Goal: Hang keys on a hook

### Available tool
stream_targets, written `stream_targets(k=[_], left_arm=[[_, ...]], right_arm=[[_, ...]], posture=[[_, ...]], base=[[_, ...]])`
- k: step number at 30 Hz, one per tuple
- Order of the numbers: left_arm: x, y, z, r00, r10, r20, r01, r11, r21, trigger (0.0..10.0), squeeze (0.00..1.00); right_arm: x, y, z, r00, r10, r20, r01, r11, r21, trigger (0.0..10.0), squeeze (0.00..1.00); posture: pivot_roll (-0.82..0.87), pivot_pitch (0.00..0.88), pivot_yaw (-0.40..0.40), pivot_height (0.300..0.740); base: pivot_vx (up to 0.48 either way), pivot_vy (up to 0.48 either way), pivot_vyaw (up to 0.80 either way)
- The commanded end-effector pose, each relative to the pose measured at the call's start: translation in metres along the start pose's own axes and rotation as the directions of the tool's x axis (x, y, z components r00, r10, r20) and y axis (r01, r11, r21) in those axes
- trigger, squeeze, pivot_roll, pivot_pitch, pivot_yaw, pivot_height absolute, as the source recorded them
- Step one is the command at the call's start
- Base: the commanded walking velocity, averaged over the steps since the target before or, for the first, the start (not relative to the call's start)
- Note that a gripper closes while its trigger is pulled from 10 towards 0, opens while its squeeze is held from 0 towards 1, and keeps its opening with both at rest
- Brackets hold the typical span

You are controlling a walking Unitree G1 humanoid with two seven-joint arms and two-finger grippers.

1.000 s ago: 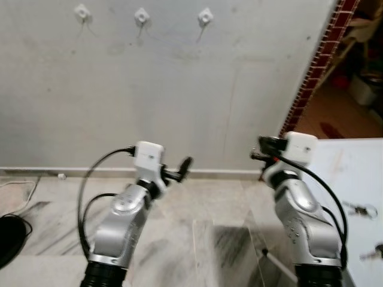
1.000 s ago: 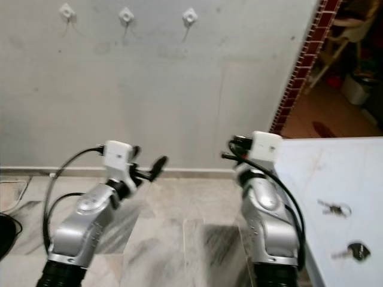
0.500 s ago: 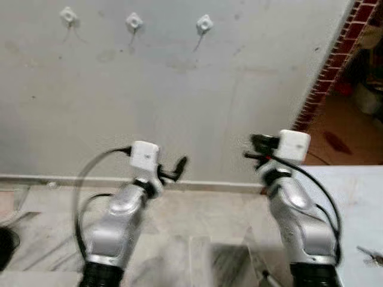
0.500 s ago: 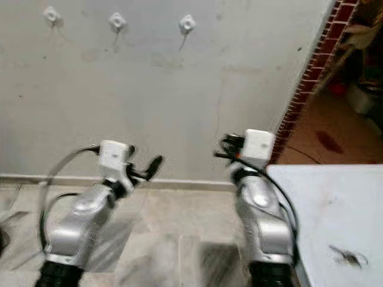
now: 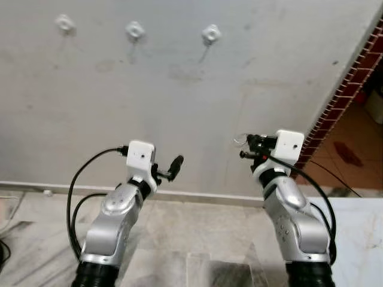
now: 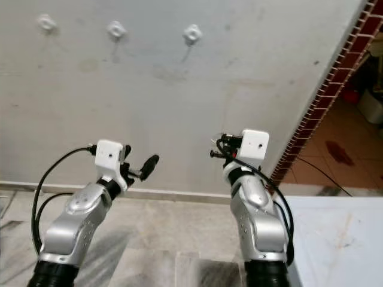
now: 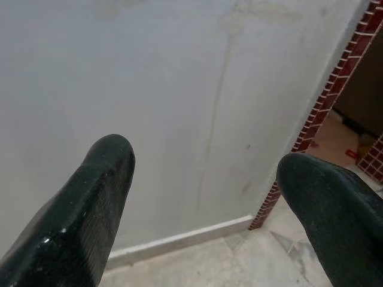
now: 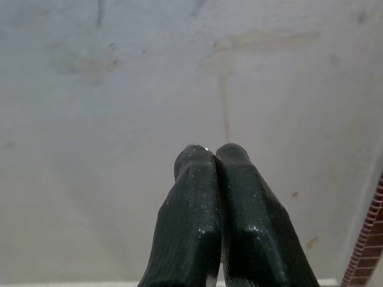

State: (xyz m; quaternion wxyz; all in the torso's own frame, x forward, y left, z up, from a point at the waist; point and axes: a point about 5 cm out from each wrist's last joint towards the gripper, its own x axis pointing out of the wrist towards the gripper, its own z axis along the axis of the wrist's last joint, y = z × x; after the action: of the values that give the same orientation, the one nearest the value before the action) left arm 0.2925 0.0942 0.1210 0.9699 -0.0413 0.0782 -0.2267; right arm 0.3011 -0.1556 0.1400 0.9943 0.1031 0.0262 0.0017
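Left eye view: three small white hooks (image 5: 134, 30) in a row high on a grey plastered wall (image 5: 179, 95).
Left tool (image 7: 203, 197): ribbed black fingers spread wide, holding nothing, aimed at the wall.
Right tool (image 8: 214, 156): textured fingers pressed together; a thin wire ring (image 5: 240, 140) shows at its tip, keys not discernible.
Surface (image 6: 335, 239): pale, at the robot's right.
Room: marble floor (image 5: 197, 239), red brick edge (image 5: 347, 89), white skirting.
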Motion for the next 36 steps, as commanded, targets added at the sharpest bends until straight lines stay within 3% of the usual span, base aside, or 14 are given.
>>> stream_targets(k=[1, 18, 29, 36], left_arm=[[-0.004, 0.0108, 0.0045, 0.999, 0.033, 0.009, -0.033, 0.999, 0.017, 10.0, 0.0], [-0.0038, 0.0102, 0.0028, 1.0, 0.029, 0.002, -0.029, 0.999, 0.021, 10.0, 0.0], [-0.0035, 0.0096, 0.0013, 0.999, 0.034, -0.002, -0.034, 0.999, 0.035, 10.0, 0.0], [-0.0035, 0.0095, 0.0028, 0.999, 0.032, 0.01, -0.032, 0.999, 0.032, 10.0, 0.0]], right_arm=[[0.0023, 0.0142, 0.0063, 0.999, 0.046, 0.026, -0.046, 0.999, 0.011, 10.0, 0.0], [0.0038, 0.0146, 0.0066, 0.998, 0.045, 0.032, -0.045, 0.999, 0.011, 10.0, 0.0], [0.0046, 0.013, 0.01, 0.998, 0.039, 0.048, -0.039, 0.999, 0.009, 10.0, 0.0], [0.0048, 0.0133, 0.0097, 0.998, 0.036, 0.05, -0.037, 0.999, 0.009, 10.0, 0.0]], posture=[[0.11, 0.0, -0.032, 0.74], [0.12, 0.0, -0.034, 0.74], [0.12, 0.0, -0.038, 0.74], [0.12, 0.0, -0.037, 0.74]], base=[[0.341, 0.319, 0.0], [0.331, 0.308, 0.0], [0.366, 0.0, 0.0], [0.0, 0.0, 0.0]])
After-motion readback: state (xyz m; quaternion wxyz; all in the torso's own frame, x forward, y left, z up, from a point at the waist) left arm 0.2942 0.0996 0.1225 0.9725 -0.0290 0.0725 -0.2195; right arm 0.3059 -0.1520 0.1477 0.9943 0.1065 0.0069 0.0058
